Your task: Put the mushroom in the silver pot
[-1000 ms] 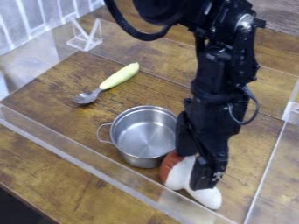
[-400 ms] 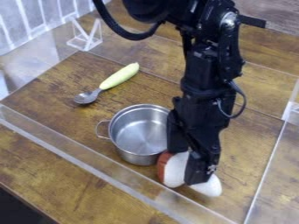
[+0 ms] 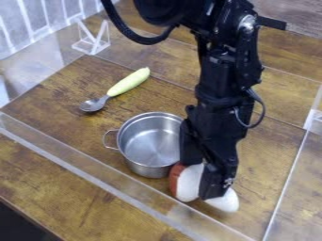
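The black gripper (image 3: 205, 179) is pointing down over the mushroom (image 3: 205, 186), its jaws standing wide, with part of the mushroom showing beneath and beside them. The arm is coming down from the upper part of the view and hiding some of what lies behind it. I can't tell from here whether the fingers are touching the mushroom.

The mushroom is lying on its side on the wooden tabletop (image 3: 75, 177) — the reddish-brown cap is facing the pot, and the thick white stem is pointing away toward the near right corner. It is resting close to the clear near edge wall (image 3: 120, 188), outside the pot.

Right by the cap, the silver pot (image 3: 152, 143) is standing upright and open, showing its shiny inside. One loop handle is sticking out on the side away from the gripper.

Farther out, beyond the pot and toward the far left corner of the tabletop, a grey metal spoon (image 3: 93, 104) is lying with a thick yellow-green handle — the handle is slanting away toward the far edge. Past it, a small clear plastic stand (image 3: 90, 39) is sitting by the far left corner, near a white slatted rack (image 3: 40, 21).
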